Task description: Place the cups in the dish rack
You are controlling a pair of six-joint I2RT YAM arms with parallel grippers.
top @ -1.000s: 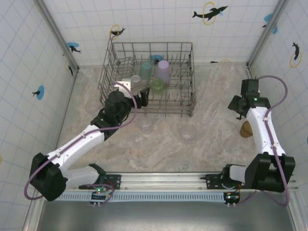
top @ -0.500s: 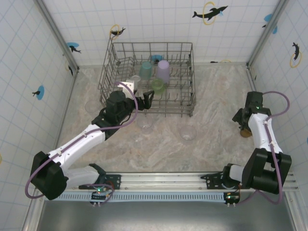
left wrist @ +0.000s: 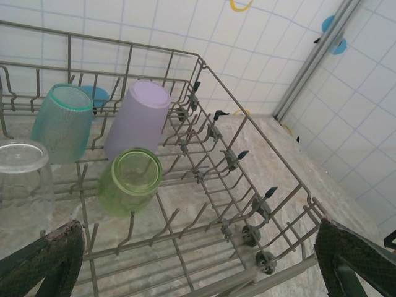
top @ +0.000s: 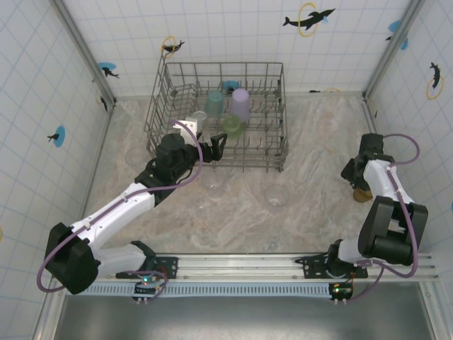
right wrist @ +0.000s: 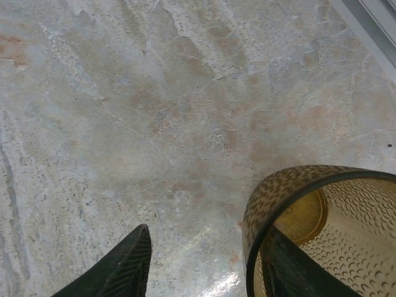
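Hovering at the near wall of the dish rack (top: 263, 152), the left fingers (left wrist: 51, 255) are seen spread as wide as they go, with nothing between them. Through that wide gap the inside of the rack is shown from the left wrist. A teal cup (left wrist: 60, 122) and a lavender cup (left wrist: 140, 116) are propped side by side on the tines, both tilted. A light green cup (left wrist: 130, 180) is laid just in front of them, its base turned towards the camera. A clear cup (left wrist: 21, 171) is caught at the left edge of that view, beside the teal one.

Over on the right, the amber cup (right wrist: 325, 230) is found upright on the table (right wrist: 154, 111), near the right-hand wall and well apart from the rack. The right fingers (right wrist: 122, 267) are lowered astride its rim. One is set inside the cup and the other outside, so that the cup wall is straddled. They are held partly open. Bare table can be seen between the outer finger and the cup, so no grip has been made. Whether the inner finger touches the wall cannot be told.

From above, several clear cups (top: 276, 193) are seen standing on the table just in front of the rack.
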